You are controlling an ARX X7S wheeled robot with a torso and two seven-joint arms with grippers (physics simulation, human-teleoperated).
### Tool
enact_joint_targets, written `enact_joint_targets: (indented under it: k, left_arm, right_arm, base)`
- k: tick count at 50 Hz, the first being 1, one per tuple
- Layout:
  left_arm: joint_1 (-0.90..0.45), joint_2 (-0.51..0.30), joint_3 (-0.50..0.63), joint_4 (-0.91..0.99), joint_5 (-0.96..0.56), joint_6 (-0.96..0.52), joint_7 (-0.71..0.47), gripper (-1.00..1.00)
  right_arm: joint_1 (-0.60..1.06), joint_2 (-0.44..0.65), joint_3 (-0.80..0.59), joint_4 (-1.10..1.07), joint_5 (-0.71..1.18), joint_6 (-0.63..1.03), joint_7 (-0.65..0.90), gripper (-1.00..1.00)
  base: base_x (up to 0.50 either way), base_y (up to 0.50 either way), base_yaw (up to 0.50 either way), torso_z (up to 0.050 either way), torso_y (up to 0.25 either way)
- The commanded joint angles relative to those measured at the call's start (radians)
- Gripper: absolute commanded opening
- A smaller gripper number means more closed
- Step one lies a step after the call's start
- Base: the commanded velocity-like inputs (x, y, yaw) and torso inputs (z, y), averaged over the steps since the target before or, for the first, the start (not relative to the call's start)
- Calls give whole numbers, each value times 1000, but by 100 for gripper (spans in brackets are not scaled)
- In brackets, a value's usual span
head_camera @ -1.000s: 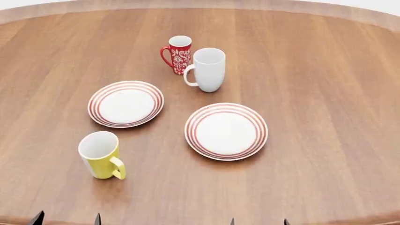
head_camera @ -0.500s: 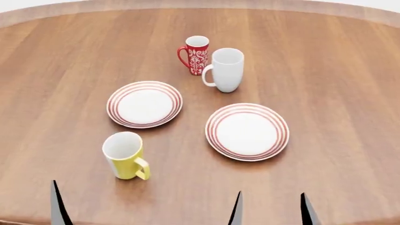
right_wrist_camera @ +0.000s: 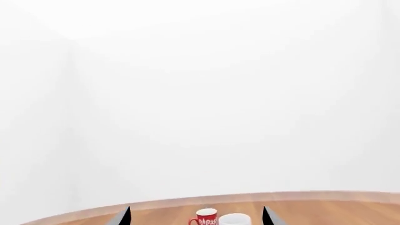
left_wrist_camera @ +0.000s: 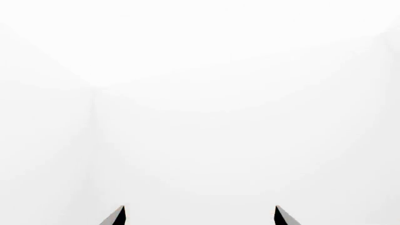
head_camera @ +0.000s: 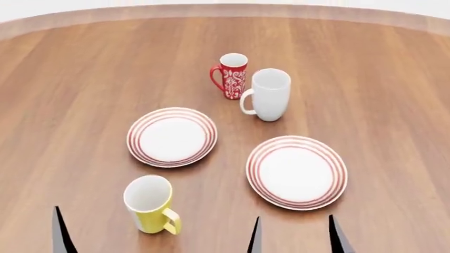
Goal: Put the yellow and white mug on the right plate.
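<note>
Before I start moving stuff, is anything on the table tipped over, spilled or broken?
Nothing stands out. The yellow and white mug, white mug and red floral mug stand upright; both red-ringed plates lie flat.

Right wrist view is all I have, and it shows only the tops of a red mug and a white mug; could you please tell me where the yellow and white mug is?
Observer: The yellow and white mug stands upright near the table's front edge, to the left of the right pincer.
Operator: Thank you. Is the right plate bare?
Observer: Yes, nothing lies on it, and it sits just ahead of that pincer.
Operator: Which way does the mug's handle face?
Observer: Toward the robot and slightly to its right.
</note>
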Motion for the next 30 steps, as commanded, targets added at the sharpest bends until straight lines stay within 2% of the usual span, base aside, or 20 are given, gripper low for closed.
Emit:
enact_joint_targets:
  k: [1, 24, 30]
  left_arm:
    - [3, 10, -12, 1, 11, 4, 12, 100]
    - [4, -8, 10, -7, 10, 7, -10, 100]
    - [5, -12, 15, -2, 10, 3, -14, 100]
  right_arm:
    - [0, 0, -4, -4, -25, 1, -22, 100]
    - [2, 30, -57, -2, -34, 18, -33, 100]
    - [5, 36, -64, -3, -31, 23, -32, 100]
  base:
    - [500, -8, 0, 0, 0]
    - [498, 0, 0, 0, 0]
    - [49, 0, 0, 0, 0]
